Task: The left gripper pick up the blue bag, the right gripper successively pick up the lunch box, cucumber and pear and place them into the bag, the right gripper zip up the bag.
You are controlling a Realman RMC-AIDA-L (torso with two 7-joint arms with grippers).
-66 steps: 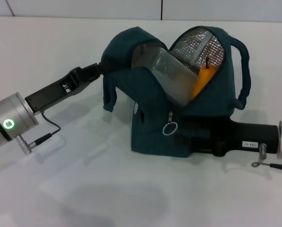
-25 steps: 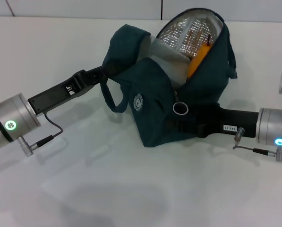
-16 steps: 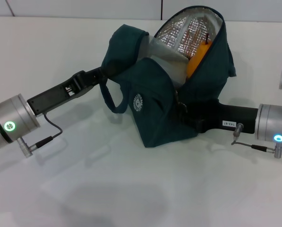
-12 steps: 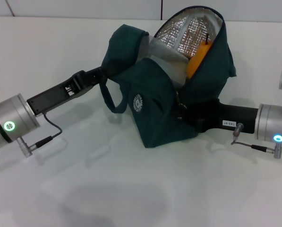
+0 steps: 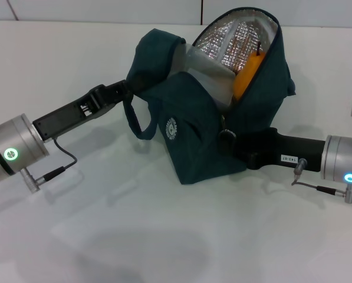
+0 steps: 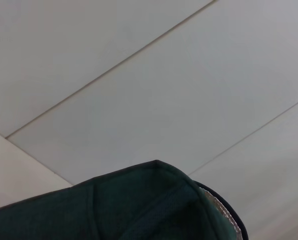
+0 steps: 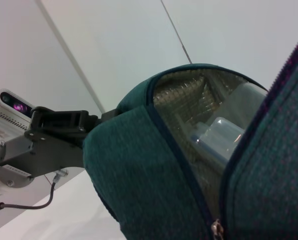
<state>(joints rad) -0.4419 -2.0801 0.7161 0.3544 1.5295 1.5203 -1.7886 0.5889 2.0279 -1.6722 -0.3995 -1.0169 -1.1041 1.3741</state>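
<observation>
we are looking down at a white bench (image 5: pixel 134 236) where the blue bag (image 5: pixel 193 141) is sitting, its top gaping open and showing silver foil lining. the left tool (image 5: pixel 126 87) is gripping the bag's upper left edge, pinching the fabric. the right tool (image 5: pixel 229 137) is pressing against the bag's front at the zipper; we cannot tell how its fingers are set. the orange pear (image 5: pixel 246 79) is showing inside the opening, and the clear lunch box (image 7: pixel 216 137) is lying inside too.
</observation>
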